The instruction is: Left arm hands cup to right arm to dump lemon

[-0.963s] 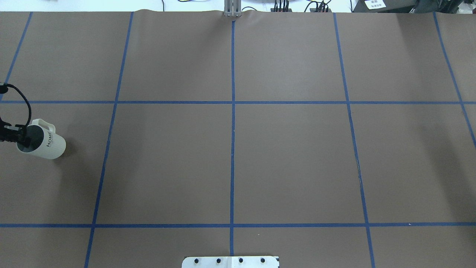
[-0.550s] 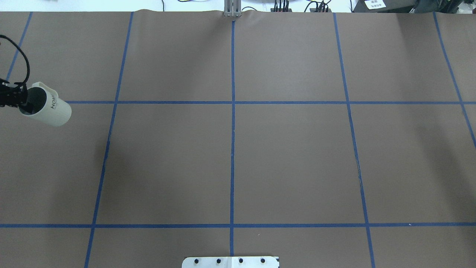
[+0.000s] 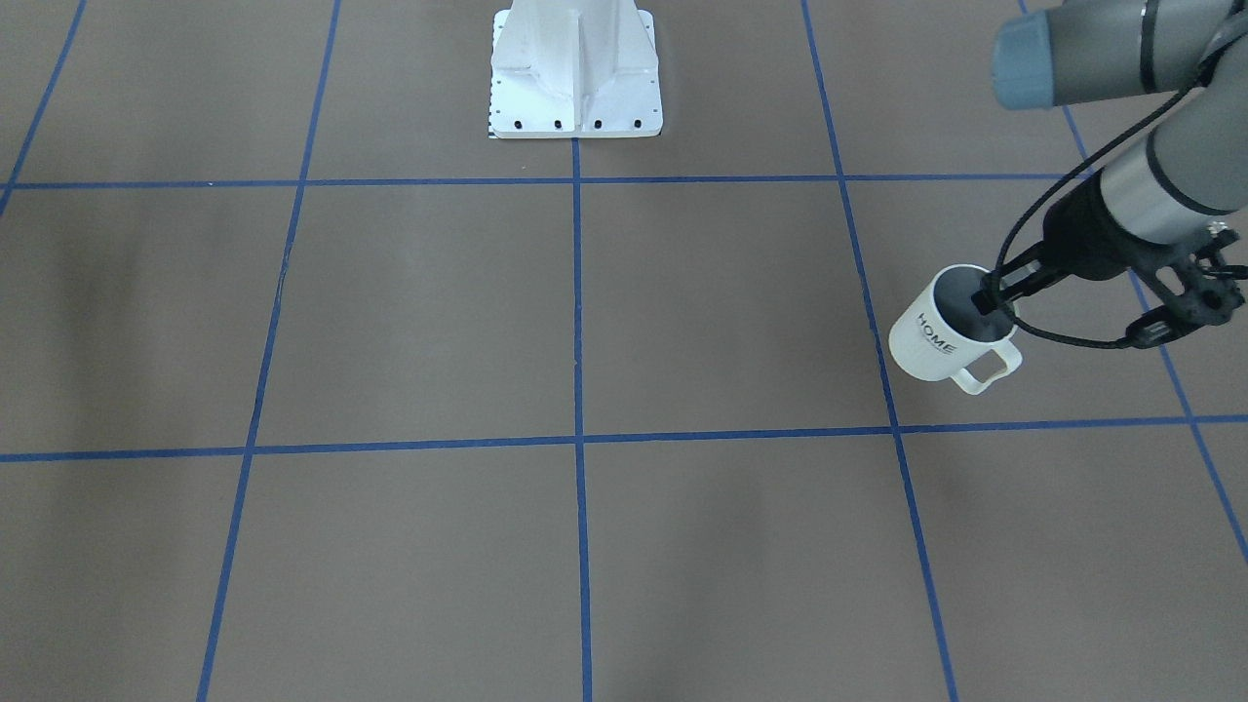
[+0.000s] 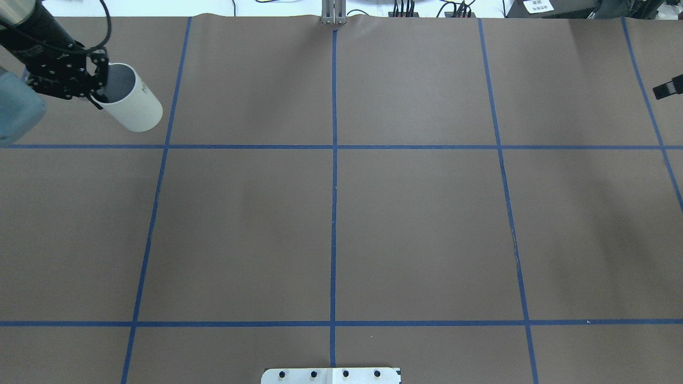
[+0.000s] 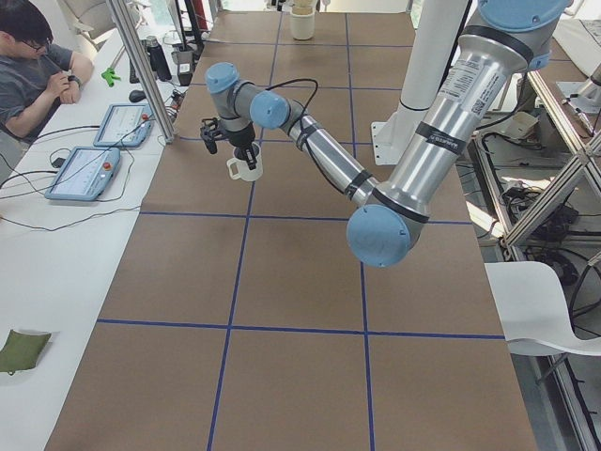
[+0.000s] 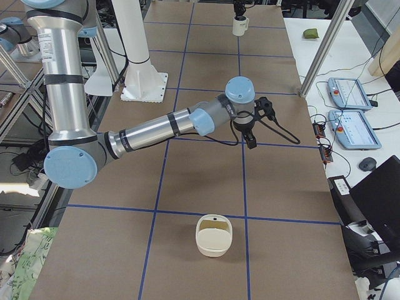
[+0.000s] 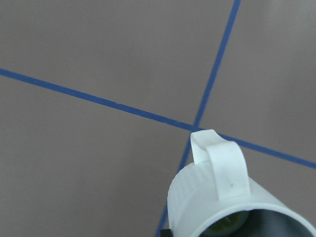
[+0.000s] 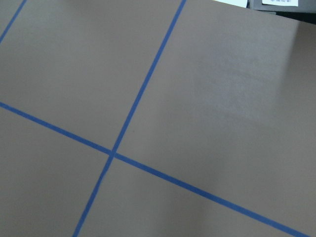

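Note:
The cream-white cup [image 4: 134,108] with "HOME" lettering [image 3: 933,333] hangs tilted above the table at the far left. My left gripper [image 4: 99,87] is shut on its rim, one finger inside the dark mouth [image 3: 987,300]. The cup also shows in the exterior left view [image 5: 246,170] and the exterior right view [image 6: 239,25]. In the left wrist view the cup's handle [image 7: 220,166] faces up, and a sliver of the yellow-green lemon [image 7: 223,227] shows inside the mouth. My right gripper [image 6: 250,140] hovers over the table's right side. Only its tip [image 4: 667,87] shows in the overhead view, so I cannot tell whether it is open or shut.
The table is brown paper with a grid of blue tape lines [image 4: 334,160]. A cream bowl-like container [image 6: 214,235] stands near the right end. The robot's base plate [image 3: 575,68] is at the near edge. An operator [image 5: 33,66] sits beside tablets [image 5: 84,171].
My left gripper has carried the cup away from the robot and a little towards the middle, and more of the left arm shows. A tip of my right gripper has appeared at the right edge.

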`<state>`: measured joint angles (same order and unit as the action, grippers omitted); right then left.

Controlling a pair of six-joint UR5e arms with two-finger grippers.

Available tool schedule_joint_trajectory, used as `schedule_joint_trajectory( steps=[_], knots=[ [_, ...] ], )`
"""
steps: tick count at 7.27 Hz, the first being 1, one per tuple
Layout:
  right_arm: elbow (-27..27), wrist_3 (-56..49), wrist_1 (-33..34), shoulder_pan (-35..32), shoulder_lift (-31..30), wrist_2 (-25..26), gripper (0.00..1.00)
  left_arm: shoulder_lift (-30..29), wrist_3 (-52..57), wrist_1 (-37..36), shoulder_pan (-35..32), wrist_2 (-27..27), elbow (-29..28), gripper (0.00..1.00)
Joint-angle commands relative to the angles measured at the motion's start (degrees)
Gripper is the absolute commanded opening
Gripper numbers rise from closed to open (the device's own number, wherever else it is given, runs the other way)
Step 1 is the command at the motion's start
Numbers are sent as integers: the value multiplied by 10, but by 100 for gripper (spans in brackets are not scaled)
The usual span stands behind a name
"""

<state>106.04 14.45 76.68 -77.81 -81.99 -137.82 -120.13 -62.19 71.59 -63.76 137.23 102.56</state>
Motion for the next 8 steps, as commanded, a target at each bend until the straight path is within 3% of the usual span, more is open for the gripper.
schedule_joint_trajectory(
  steps=[1, 3, 4, 7, 8],
  knots=[
    [5, 147, -21, 99, 105, 112, 100, -100, -154, -1, 35, 0, -64, 0],
    [8, 287, -139, 230, 130, 285, 99, -180, -189, 0, 41, 0, -166, 0],
    [19, 319, -164, 284, 132, 373, 99, -207, -195, 21, 40, 0, -213, 0],
    [23, 325, -167, 449, 167, 643, 99, -319, -202, 62, 55, 1, -351, 0],
    [16, 325, -167, 496, 180, 715, 99, -339, -201, 66, 56, 1, -371, 0]
  ],
)
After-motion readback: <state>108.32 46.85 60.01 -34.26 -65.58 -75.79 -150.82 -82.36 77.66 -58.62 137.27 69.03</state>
